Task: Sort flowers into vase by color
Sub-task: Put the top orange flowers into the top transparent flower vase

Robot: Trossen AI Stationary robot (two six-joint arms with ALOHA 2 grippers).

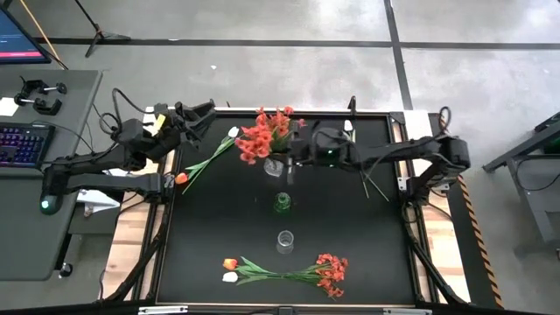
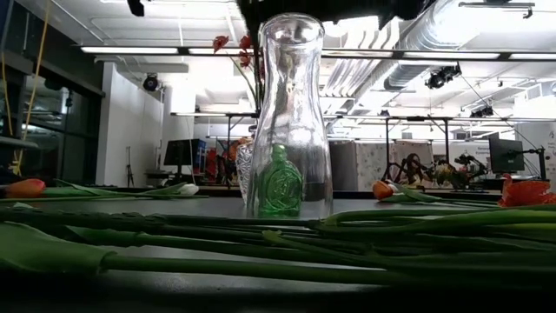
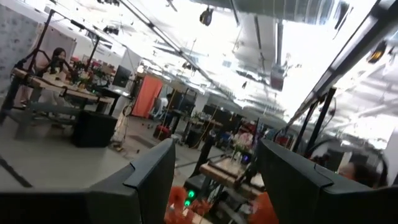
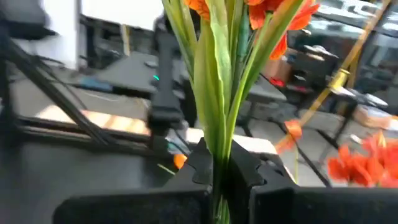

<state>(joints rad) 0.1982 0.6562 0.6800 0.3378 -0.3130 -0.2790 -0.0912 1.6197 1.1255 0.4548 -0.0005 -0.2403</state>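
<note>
My right gripper (image 1: 293, 156) is shut on a bunch of red blossom sprays (image 1: 267, 131) over a clear vase (image 1: 276, 165) on the far half of the table. A small green vase (image 1: 282, 203) and a tall clear vase (image 1: 285, 241) stand nearer, in a row. A white tulip (image 1: 232, 133) and an orange tulip (image 1: 181, 178) lie flat at the far left. More tulips (image 1: 229, 269) and red sprays (image 1: 331, 272) lie along the near edge. My left gripper (image 1: 188, 114) is open, raised at the far left corner, holding nothing. My right gripper pinches several green stalks (image 4: 217, 146) of the red bunch together between its two fingers (image 4: 249, 174), below the leaves and blossoms. The fingers come level from the table's right, across the stalks. The bunch stands about upright over the far vase; its lower ends are hidden.
A loose green stem (image 1: 372, 184) lies on the mat under my right arm. The stems along the near edge (image 2: 261, 235) fill the front of the low view. A desk with a keyboard (image 1: 22, 143) stands left of the table.
</note>
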